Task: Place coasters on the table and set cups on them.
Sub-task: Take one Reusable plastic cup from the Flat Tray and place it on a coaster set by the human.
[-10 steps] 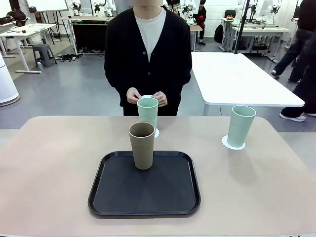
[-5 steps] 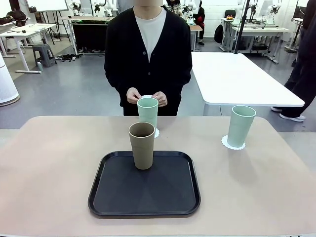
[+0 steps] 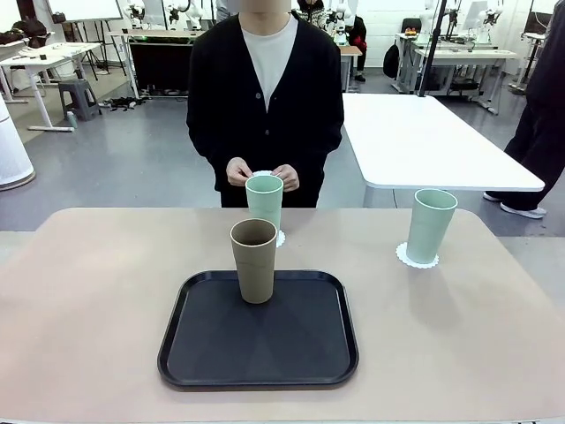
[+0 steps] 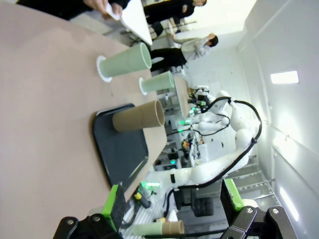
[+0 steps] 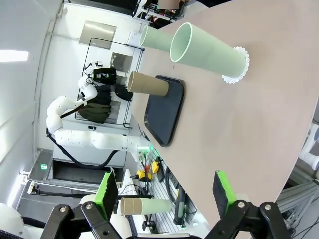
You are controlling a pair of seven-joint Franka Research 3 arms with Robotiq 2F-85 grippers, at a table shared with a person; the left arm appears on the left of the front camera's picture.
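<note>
A tan-brown cup [image 3: 254,261] stands upright on the black tray [image 3: 203,353]. A mint green cup [image 3: 264,201] stands behind it on a coaster [image 3: 280,238] on the beige table [image 3: 88,291]. The other mint cup [image 3: 431,225] stands on a coaster [image 3: 417,257] at the far right. The person's two hands hold a third coaster [image 3: 263,173] at waist height beyond the far edge. My left gripper [image 4: 174,201] is open and holds nothing, well back from the brown cup [image 4: 138,118]. My right gripper [image 5: 164,191] is open too, with the right mint cup [image 5: 207,50] some way ahead.
The tray lies in the middle of the table towards my side, with bare tabletop to its left and right. A white-topped table [image 3: 424,141] stands behind the far right corner. A second person [image 3: 543,106] stands in the background at the right edge.
Nothing on the table has moved and the person's hands stay where they were. The passer-by in the background has shifted at the right edge.
</note>
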